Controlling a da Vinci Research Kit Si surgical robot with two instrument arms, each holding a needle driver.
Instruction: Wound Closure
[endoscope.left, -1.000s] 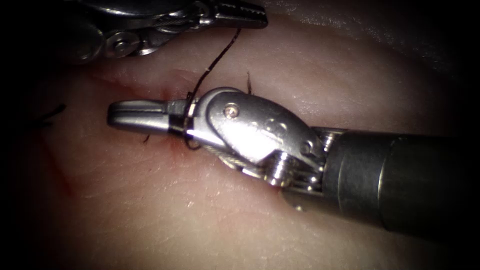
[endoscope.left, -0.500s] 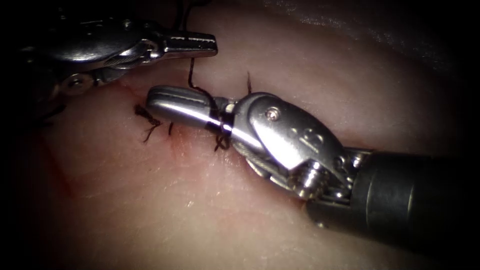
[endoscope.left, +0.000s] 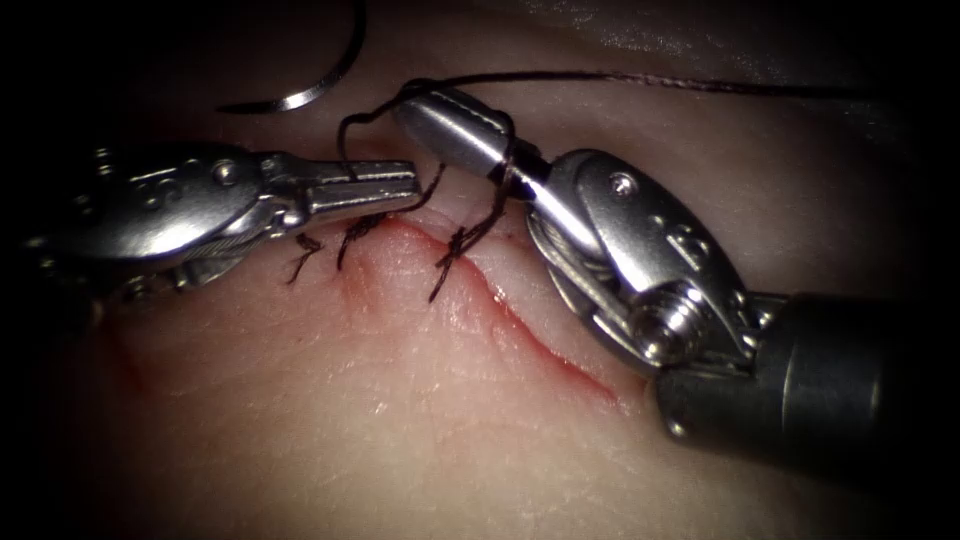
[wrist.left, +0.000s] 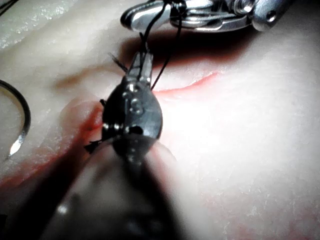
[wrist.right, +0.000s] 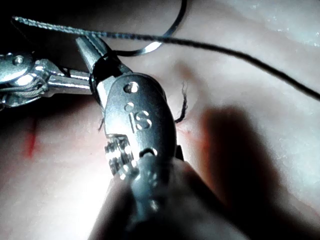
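— Start nearest us. What do you see?

— Bare tissue (endoscope.left: 420, 430) along the bottom of the endoscope frame, with the cut (endoscope.left: 540, 345) running as a red line from lower right up toward the centre. A second ago the right tool lay flat across that line; it has lifted off, so the cut is now uncovered.

— And the right tool itself?

— The right tool (endoscope.left: 455, 125) comes in from the right edge and points up-left. Its jaws are together, and the thread (endoscope.left: 500, 180) is wrapped around them in a loop. Whether they pinch the strand at the tip, I cannot tell. It has swung upward since half a second ago, carrying the wrap with it.

— The left tool?

— The left tool (endoscope.left: 385, 188) has dropped from the upper left to mid-left. Its jaws are clamped on the thread just above the stitch tails (endoscope.left: 345, 240) at the cut's left end.

— Where's the needle?

— Farthest back, at the upper left: the needle (endoscope.left: 320, 80) lies free on the tissue, out of the flesh, held by neither tool. A long strand runs from the right tool's tip toward the upper right edge.

— Meaning?

— With the needle parked and thread looped on the jaws, I'd judge a knot is being formed over that stitch.
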